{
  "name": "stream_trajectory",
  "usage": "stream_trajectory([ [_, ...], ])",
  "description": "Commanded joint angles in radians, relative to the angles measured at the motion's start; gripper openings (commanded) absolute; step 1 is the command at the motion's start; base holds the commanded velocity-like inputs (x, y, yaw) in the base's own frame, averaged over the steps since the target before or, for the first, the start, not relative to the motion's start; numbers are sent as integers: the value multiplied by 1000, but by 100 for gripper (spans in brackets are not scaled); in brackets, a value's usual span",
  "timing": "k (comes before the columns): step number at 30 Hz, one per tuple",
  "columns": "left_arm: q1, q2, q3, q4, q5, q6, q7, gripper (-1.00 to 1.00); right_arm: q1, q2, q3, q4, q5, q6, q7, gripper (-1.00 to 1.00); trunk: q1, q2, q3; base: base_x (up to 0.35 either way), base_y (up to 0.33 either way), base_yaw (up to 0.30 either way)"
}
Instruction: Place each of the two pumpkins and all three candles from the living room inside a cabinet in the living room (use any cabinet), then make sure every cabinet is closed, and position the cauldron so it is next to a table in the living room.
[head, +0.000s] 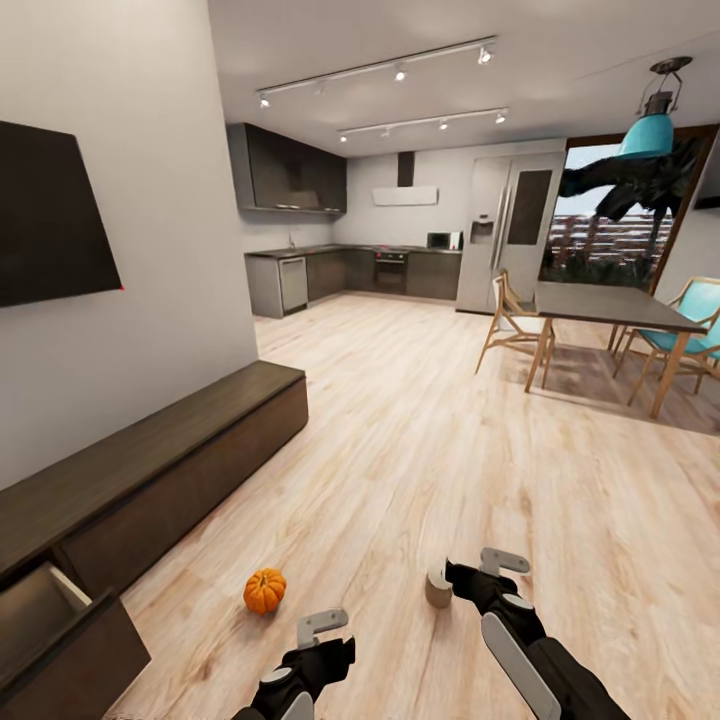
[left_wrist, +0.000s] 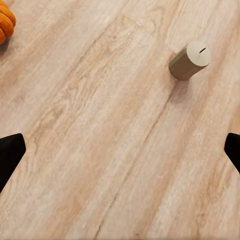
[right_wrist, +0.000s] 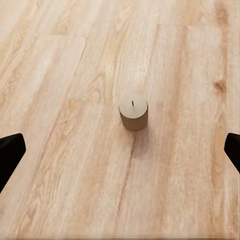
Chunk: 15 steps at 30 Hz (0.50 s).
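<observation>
One orange pumpkin (head: 264, 590) (left_wrist: 5, 22) sits on the wood floor in front of the long, low dark-brown cabinet (head: 170, 450), whose near drawer (head: 60, 625) is pulled open. A beige candle (head: 438, 588) (left_wrist: 189, 60) (right_wrist: 133, 111) stands upright on the floor to the pumpkin's right. My right gripper (head: 468, 582) (right_wrist: 120, 152) hangs above the candle, open, with the candle centred between its fingers and apart from them. My left gripper (head: 322, 650) (left_wrist: 120, 152) is open and empty over bare floor between pumpkin and candle. The cauldron is out of view.
A dining table (head: 610, 305) with wooden chairs (head: 515, 325) stands far right on the wood floor. The kitchen cupboards (head: 350, 272) and fridge (head: 510, 230) line the back wall. A dark TV (head: 50, 215) hangs above the cabinet. Open wood floor (head: 420, 430) stretches ahead.
</observation>
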Motion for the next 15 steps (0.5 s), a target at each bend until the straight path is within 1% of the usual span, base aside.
stream_trajectory([
  [1,-1,1,-3,-2,7,2,8,100,-1,-1,4,-1,-6,3,-9,100,0,-1,-3,9,-1,0],
  [3,-1,1,-5,-2,7,2,8,100,-1,-2,4,0,-6,3,-9,100,0,-1,-6,85,-1,0],
  [5,-1,1,-6,-2,8,2,7,100,-1,-2,4,1,-6,3,-9,100,0,-1,-9,217,0,0],
  [9,-1,1,-7,-2,8,2,7,100,-1,-4,4,1,-4,-13,-11,100,0,-1,-14,302,0,0],
  [15,-1,2,-8,-2,9,3,6,100,-1,-5,4,1,-4,-38,-18,100,0,-1,-16,329,-2,0],
])
